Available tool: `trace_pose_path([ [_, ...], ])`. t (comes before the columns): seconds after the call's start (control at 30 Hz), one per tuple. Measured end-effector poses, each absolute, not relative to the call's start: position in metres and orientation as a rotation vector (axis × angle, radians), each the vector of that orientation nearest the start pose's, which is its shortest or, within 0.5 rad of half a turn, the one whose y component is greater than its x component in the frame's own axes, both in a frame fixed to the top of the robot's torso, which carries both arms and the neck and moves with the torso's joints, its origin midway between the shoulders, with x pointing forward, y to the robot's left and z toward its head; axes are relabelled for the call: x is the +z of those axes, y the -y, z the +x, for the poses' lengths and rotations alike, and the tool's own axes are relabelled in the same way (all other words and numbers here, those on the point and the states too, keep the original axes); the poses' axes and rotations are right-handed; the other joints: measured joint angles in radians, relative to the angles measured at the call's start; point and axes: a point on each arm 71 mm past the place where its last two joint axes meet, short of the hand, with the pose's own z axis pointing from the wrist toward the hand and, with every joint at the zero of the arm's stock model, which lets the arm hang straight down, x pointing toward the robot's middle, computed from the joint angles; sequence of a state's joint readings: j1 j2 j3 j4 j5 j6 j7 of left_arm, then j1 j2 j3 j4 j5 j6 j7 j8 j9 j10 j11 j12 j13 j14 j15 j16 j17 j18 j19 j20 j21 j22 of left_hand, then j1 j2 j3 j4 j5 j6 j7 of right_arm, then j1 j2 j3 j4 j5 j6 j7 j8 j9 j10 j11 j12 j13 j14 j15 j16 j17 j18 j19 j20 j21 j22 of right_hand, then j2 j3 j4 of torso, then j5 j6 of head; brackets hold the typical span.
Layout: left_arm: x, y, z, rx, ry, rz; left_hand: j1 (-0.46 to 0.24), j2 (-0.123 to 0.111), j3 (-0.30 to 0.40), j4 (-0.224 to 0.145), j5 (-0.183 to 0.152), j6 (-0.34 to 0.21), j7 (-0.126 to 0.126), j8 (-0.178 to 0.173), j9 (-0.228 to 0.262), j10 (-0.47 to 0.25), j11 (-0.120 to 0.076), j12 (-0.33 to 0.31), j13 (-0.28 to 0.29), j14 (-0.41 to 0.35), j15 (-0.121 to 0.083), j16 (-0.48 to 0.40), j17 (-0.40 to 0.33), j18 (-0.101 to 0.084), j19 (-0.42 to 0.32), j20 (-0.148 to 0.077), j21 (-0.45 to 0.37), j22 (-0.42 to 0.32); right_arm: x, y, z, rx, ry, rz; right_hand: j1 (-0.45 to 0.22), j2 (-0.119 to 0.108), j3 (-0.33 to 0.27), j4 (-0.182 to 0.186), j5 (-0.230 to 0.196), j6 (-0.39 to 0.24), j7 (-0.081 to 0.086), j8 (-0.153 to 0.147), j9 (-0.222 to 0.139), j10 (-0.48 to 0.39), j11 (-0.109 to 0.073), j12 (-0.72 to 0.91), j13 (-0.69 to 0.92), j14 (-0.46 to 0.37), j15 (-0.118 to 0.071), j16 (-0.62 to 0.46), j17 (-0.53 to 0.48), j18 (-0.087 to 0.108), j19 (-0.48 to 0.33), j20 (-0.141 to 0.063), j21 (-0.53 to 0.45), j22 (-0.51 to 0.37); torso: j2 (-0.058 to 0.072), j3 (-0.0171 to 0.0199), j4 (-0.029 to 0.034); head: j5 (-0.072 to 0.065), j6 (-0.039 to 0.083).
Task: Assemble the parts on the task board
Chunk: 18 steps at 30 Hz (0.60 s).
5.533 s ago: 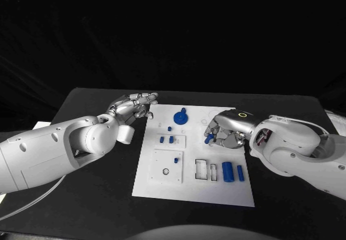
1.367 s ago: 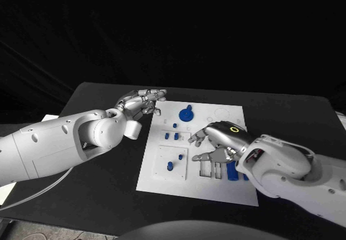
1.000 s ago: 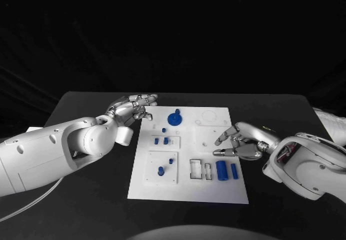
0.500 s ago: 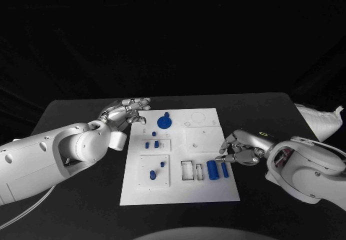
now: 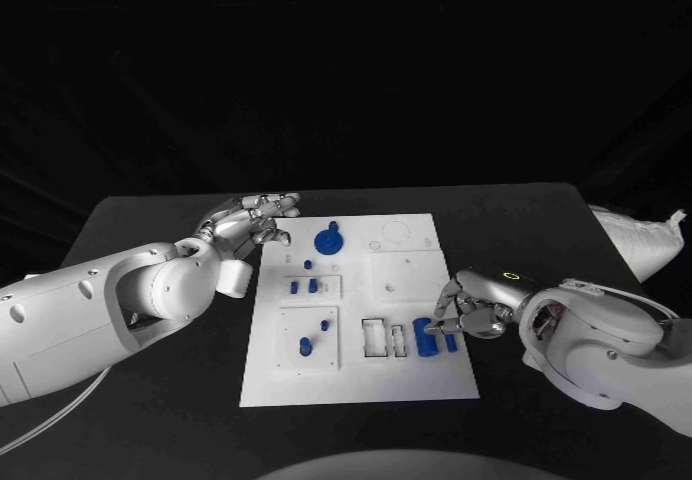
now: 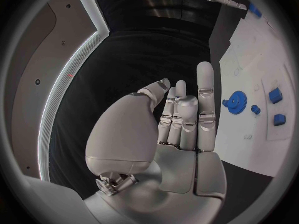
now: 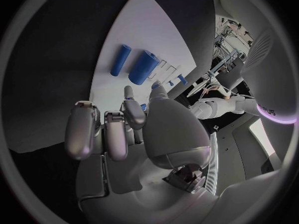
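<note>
- We see a black table (image 5: 144,220) against a dark backdrop, with the white task board (image 5: 361,380) lying in its middle.
- On the board's far end we find a blue gear (image 5: 329,241) with a small knob; in the left wrist view the same gear (image 6: 235,104) lies flat beside two small blue blocks (image 6: 274,95).
- Two small blue pegs (image 5: 303,287) stand in a raised oblong plate nearer the middle, and two more blue pieces sit in the plate closer to the robot.
- Near the board's right edge lie a thick blue cylinder (image 5: 427,336) and a thinner blue rod (image 5: 450,342), side by side; in the right wrist view the cylinder (image 7: 144,67) and rod (image 7: 120,59) rest flat on the board, apart from the fingers.
- The right hand (image 5: 473,310) hovers just beside these two pieces, its fingers curled inward; we see nothing held in it.
- The left hand (image 5: 248,220) is at the board's far left corner, over the table, fingers mostly straight and close together, holding nothing.
</note>
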State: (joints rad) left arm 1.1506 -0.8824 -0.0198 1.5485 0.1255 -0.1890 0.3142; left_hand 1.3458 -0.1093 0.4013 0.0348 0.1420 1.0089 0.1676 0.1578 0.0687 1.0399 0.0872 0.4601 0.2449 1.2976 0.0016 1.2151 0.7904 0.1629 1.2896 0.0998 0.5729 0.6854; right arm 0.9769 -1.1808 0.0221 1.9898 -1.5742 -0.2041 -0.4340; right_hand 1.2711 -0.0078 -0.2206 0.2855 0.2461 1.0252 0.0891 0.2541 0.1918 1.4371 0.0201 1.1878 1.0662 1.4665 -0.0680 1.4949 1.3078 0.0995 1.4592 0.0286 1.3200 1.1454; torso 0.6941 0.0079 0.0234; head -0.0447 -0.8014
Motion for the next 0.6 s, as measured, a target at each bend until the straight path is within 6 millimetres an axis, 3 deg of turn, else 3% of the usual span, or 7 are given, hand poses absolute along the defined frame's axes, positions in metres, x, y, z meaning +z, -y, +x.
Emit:
trace_pose_path([
  [0.13,-0.199,-0.217,0.476,-1.633,-1.506,-1.327,0.0,0.0,0.0,0.0,0.0,0.0,0.0,0.0,0.0,0.0,0.0,0.001,0.0,0.0,0.0,0.0,0.0,0.0,0.0,0.0,0.0,-0.001,-0.221,0.231,0.36,0.443,-1.96,-0.1,0.0,0.0,-0.002,0.002,0.0,0.0,0.0,0.001,0.004,0.002,0.001,0.0,0.001,0.0,0.0,0.0,0.0,0.0,0.0,0.0,0.005,0.005,0.0,-0.0006,-0.0006,0.003,-0.002],
  [0.23,-0.199,-0.217,0.476,-1.633,-1.506,-1.327,0.0,0.0,0.0,0.0,0.0,0.0,0.0,0.0,0.0,0.0,0.0,0.001,0.0,0.0,0.0,0.0,0.0,0.0,0.0,0.0,0.0,-0.001,-0.224,0.23,0.359,0.433,-1.97,-0.114,-0.01,0.001,-0.004,0.004,0.0,0.0,0.0,0.005,0.008,0.002,0.001,0.005,0.006,0.0,0.0,0.0,0.0,-0.015,0.0,0.0,0.005,0.007,0.0,-0.0012,-0.0012,0.005,-0.002],
  [0.6,-0.199,-0.217,0.476,-1.632,-1.506,-1.327,0.0,0.0,0.0,0.0,0.0,0.0,0.0,0.0,0.0,0.0,0.0,0.001,0.0,0.0,0.0,0.0,0.0,0.0,0.0,0.0,0.0,-0.001,-0.234,0.221,0.36,0.412,-1.992,-0.151,-0.019,0.005,-0.01,0.004,0.0,0.0,0.0,0.013,0.016,0.002,0.001,0.016,0.007,0.0,0.0,0.006,0.0,-0.015,0.0,0.0,0.012,0.014,0.0,-0.0026,-0.0007,0.01,-0.003],
])
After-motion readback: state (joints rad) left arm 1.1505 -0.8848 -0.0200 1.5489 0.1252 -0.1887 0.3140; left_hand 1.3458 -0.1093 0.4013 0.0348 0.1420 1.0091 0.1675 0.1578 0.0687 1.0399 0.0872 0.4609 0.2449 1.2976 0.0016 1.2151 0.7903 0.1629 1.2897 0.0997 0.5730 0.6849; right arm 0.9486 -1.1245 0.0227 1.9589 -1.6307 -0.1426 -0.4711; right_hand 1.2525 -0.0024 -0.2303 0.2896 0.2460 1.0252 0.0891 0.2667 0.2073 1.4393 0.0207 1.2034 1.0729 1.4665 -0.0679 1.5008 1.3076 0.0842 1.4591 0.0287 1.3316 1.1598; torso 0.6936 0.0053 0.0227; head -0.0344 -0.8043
